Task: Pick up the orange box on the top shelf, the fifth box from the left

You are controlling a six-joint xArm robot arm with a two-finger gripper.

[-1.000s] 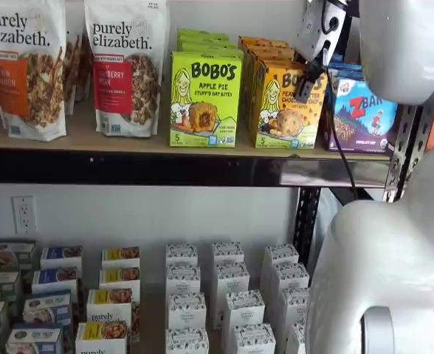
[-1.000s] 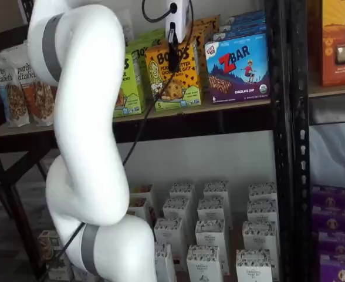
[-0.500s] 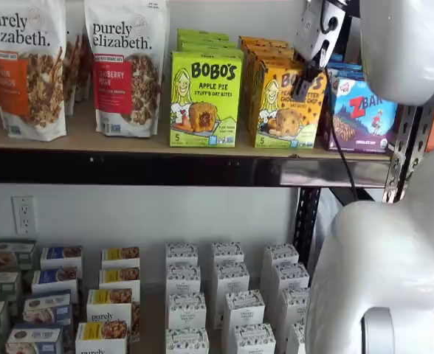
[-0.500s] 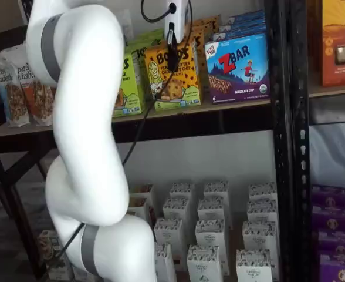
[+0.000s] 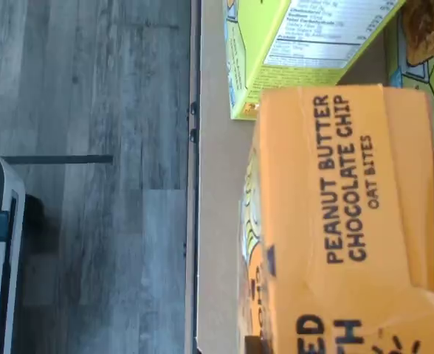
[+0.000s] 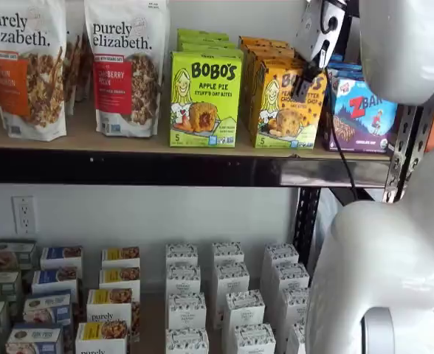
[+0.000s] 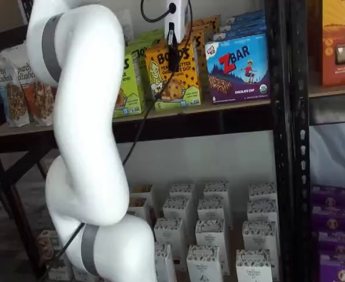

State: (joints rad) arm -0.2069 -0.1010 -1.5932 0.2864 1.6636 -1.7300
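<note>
Since a second ago, the orange box [image 7: 173, 75] has stayed on the top shelf [image 6: 128, 144], with the fingers [image 7: 172, 54] closing on its upper edge. It is standing between the green box [image 6: 204, 98] and blue box [image 7: 238, 69]. Light, crushable cardboard; gripping its narrow top panel seems best.

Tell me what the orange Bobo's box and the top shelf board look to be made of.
The orange box: printed paperboard, likely; folded edges and a flap seam show in the wrist view. The top shelf: tan board, wood or particleboard by its matte look, with a glossy black metal front rail.
</note>
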